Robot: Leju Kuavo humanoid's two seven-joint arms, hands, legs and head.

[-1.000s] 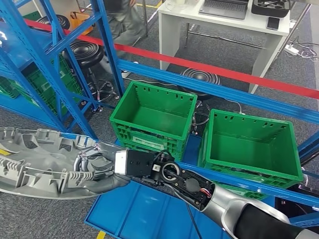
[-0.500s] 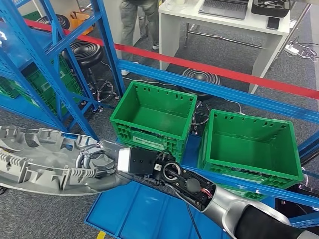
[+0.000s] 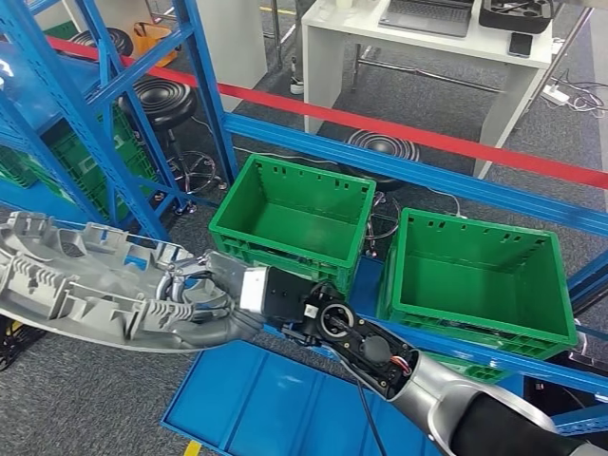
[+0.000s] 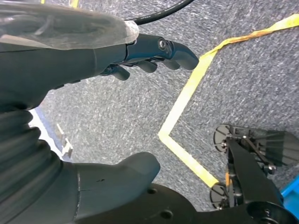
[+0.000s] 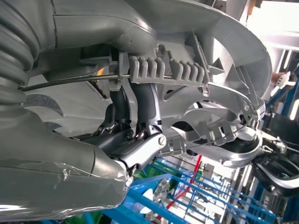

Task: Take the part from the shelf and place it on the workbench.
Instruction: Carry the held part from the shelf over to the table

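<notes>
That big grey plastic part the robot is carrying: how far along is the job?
The pick-up looks done: the right hand grips the grey ribbed part and holds it in the air, in front of the blue shelf with its green crates. The left hand hangs over the floor, holding nothing. Left to do: setting the part on the workbench.

The blue steel shelf (image 3: 402, 161) carries two open green crates (image 3: 294, 223) side by side on its lower level. Grey carpeted floor (image 3: 79, 399) with yellow tape lines (image 4: 183, 102) lies beneath.
</notes>
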